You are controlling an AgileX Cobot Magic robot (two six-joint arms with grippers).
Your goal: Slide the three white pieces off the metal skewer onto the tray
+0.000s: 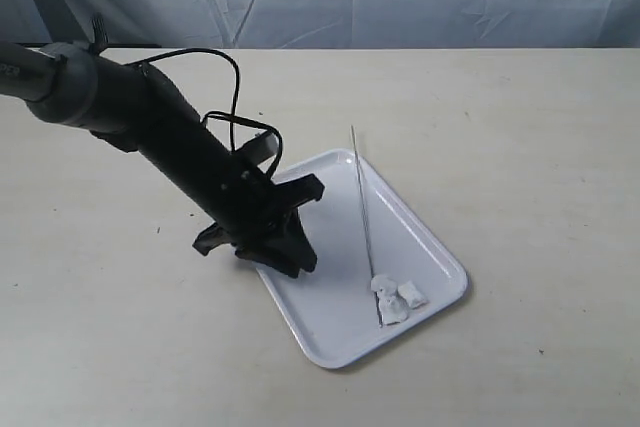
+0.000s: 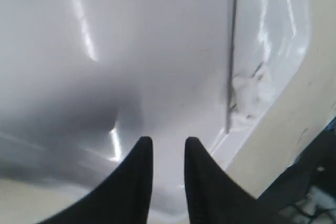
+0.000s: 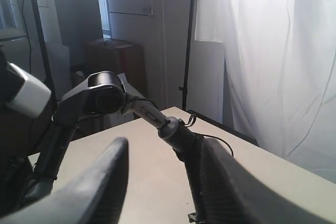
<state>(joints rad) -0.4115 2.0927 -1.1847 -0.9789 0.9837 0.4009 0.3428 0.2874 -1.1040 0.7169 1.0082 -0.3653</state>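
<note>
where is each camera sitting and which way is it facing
Exterior: above the table, facing down at the tray, skewer and white pieces; shows the left arm and left end effector.
Left wrist: behind the left end effector's fingertips, facing down at the tray.
Right wrist: behind the right end effector, facing the left arm across the table.
Shared: exterior and left wrist both show the tray and skewer.
</note>
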